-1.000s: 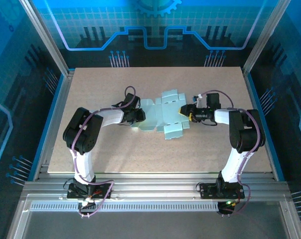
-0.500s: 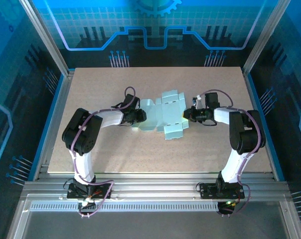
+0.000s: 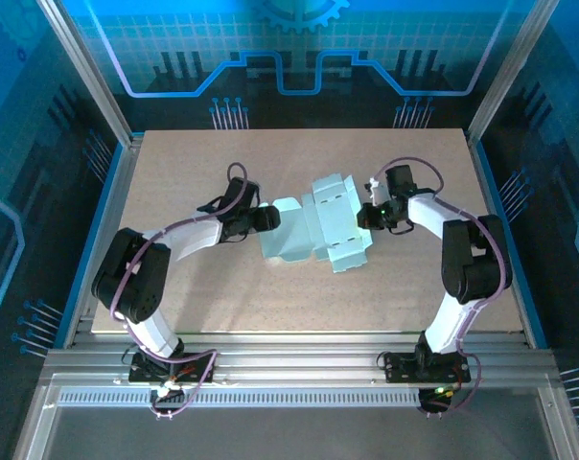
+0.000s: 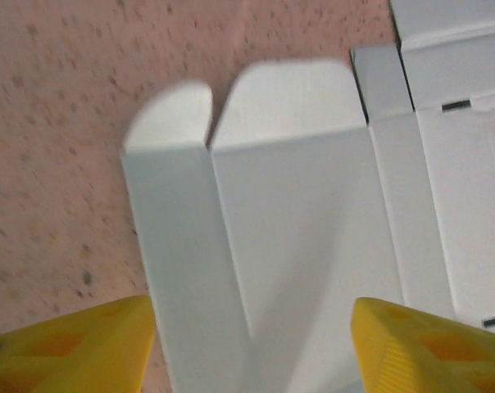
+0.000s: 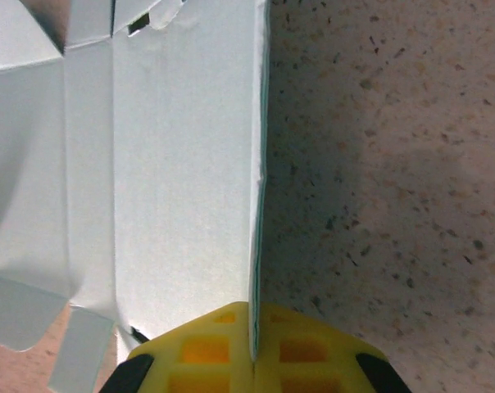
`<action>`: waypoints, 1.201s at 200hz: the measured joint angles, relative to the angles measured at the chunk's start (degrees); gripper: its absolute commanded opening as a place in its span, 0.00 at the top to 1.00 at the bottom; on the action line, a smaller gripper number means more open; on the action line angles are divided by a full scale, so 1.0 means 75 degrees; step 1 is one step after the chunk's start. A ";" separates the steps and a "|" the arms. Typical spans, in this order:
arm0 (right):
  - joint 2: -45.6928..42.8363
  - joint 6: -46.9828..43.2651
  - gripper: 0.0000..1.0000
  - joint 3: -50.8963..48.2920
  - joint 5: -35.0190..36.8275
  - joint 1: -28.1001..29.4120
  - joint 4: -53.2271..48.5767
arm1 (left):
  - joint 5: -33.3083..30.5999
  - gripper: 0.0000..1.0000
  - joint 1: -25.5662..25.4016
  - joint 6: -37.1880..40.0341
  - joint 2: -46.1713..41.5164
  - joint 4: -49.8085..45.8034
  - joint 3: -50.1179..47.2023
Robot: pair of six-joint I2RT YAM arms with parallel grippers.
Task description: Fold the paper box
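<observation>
Yellow right claw (image 5: pixel 253 332) clamped on paper box (image 3: pixel 313 230) edge, left claw (image 4: pixel 252 344) apart, both arms angled inward.

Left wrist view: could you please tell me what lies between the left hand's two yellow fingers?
In the left wrist view, two creased panels of the paper box lie between the open left hand's fingers.

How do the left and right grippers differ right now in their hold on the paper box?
The left gripper stands open, yellow fingers spread either side of the left panel of the paper box; the right gripper is shut. The left gripper clamps nothing; the right gripper pinches the card's right edge. Both have yellow fingers and face the box from opposite ends.
</observation>
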 measured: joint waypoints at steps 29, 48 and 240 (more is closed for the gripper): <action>-0.0178 -0.0472 1.00 0.0096 0.0769 0.0341 -0.0128 | 0.0032 0.01 0.0201 -0.0050 0.0026 -0.0003 0.0079; -0.0338 -0.0793 1.00 0.0096 0.0953 0.0449 -0.0119 | 0.0283 0.01 0.0312 -0.0006 0.0207 0.0102 0.0286; -0.1367 -0.3692 1.00 -0.0335 -0.1440 0.0434 0.1227 | 0.5785 0.55 0.1731 0.3966 0.2084 0.1113 0.2372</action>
